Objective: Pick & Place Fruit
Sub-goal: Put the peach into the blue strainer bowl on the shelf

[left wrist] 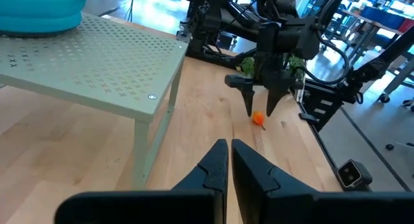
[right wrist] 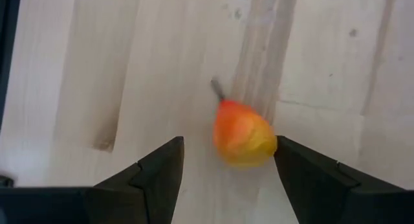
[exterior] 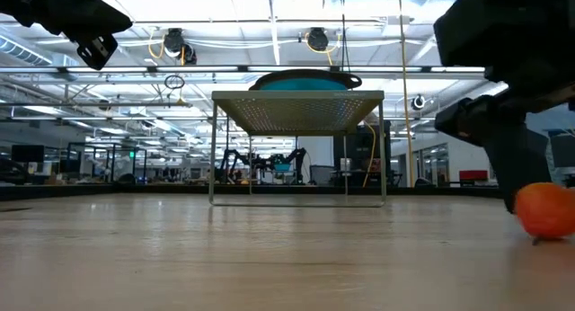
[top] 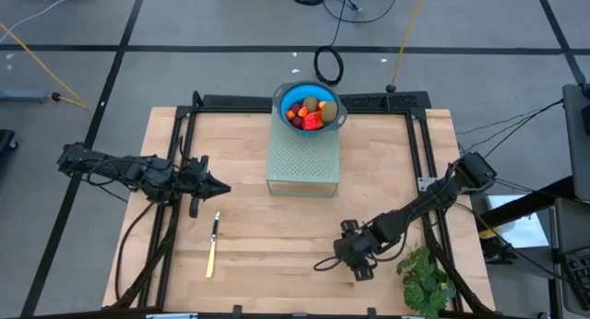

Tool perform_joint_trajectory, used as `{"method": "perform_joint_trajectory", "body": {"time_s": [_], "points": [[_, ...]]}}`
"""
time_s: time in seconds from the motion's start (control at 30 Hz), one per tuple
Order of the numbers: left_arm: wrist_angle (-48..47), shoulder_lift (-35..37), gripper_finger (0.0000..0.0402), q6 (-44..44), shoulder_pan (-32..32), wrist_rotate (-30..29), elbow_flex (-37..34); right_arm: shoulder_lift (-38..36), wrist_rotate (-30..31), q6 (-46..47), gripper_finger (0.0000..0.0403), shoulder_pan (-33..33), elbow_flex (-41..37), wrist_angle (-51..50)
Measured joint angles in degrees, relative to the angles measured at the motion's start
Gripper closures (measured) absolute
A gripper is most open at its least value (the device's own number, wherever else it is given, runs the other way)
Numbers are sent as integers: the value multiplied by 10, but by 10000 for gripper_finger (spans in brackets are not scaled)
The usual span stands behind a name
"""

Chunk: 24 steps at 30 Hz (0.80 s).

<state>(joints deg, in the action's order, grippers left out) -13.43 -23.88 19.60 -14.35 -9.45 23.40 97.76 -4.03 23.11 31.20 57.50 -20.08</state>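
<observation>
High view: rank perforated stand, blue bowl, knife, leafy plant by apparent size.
1. perforated stand
2. blue bowl and leafy plant: look alike, not ranked
3. knife: long but slimmest

A robotics lab: ceiling striplights (exterior: 269, 14), distant robot arms (exterior: 260, 163), floor cables (top: 341, 5).

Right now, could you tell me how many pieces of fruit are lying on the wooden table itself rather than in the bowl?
1: a small orange-and-yellow fruit with a short stem on the table's right front, between the right tool's open fingers. Nothing suggests more.
</observation>
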Motion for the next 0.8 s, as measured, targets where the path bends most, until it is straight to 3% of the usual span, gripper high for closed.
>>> {"method": "perform_joint_trajectory", "body": {"time_s": [0.8], "points": [[0, 0, 382, -2, 0, 0, 0, 0, 26, -2, 170, -2, -30, 69]]}}
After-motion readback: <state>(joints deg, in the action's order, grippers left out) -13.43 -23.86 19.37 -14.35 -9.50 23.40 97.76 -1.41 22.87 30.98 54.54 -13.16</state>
